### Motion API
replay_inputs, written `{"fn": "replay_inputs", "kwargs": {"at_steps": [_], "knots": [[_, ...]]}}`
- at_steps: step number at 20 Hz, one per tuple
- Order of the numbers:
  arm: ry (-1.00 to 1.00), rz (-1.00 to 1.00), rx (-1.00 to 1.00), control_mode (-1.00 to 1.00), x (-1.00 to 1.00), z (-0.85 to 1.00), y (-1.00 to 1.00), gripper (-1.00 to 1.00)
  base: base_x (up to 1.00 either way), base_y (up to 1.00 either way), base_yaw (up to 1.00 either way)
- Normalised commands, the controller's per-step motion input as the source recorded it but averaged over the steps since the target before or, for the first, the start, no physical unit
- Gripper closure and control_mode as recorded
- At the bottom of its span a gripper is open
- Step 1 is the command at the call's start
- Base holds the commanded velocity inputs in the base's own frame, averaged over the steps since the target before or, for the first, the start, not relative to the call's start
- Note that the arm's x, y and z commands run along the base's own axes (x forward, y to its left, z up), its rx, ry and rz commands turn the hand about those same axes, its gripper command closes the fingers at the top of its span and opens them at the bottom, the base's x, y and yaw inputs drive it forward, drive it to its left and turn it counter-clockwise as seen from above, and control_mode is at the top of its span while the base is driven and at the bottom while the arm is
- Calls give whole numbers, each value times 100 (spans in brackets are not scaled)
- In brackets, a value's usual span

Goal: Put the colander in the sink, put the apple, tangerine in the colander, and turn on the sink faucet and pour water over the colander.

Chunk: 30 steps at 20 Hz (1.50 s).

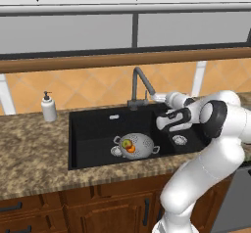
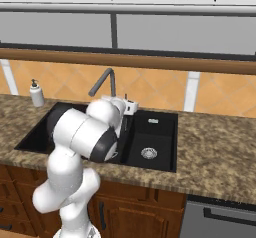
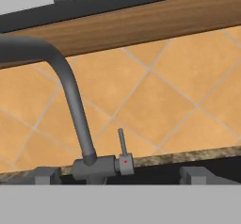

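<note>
The grey colander (image 1: 137,145) sits in the large bowl of the black sink (image 1: 93,129). The apple (image 1: 126,142) and the tangerine (image 1: 131,149) lie inside it. The dark grey sink faucet (image 1: 139,86) stands at the back rim, its spout bent out over the basin. No water runs from it. My gripper (image 1: 154,96) hovers just right of the faucet base, open and empty. In the hand view the faucet (image 3: 70,93) and its small upright lever (image 3: 122,144) are straight ahead. The lever lies between my wide-spread fingertips (image 3: 44,175), a little beyond them.
A white soap pump bottle (image 1: 48,107) stands on the granite counter (image 1: 29,149) left of the sink. The smaller basin (image 2: 155,132) with its silver drain (image 2: 148,153) lies to the right. Orange tiled wall and a wooden window ledge (image 3: 141,25) rise close behind the faucet.
</note>
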Motion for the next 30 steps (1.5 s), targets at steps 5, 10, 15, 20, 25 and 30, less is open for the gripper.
{"fn": "replay_inputs", "kwargs": {"at_steps": [5,10,15,20,25,30], "knots": [[-6,0,0,-100,22,-45,0,-100,0,0,0],[-8,1,0,-100,19,-40,-6,-100,0,0,0],[-7,5,0,-100,18,-28,-21,-100,0,0,0],[-5,7,1,-100,16,-23,-24,-100,0,0,0],[-1,6,0,-100,19,-11,-12,-100,0,0,0],[0,1,0,-100,23,0,0,-100,0,0,0]]}}
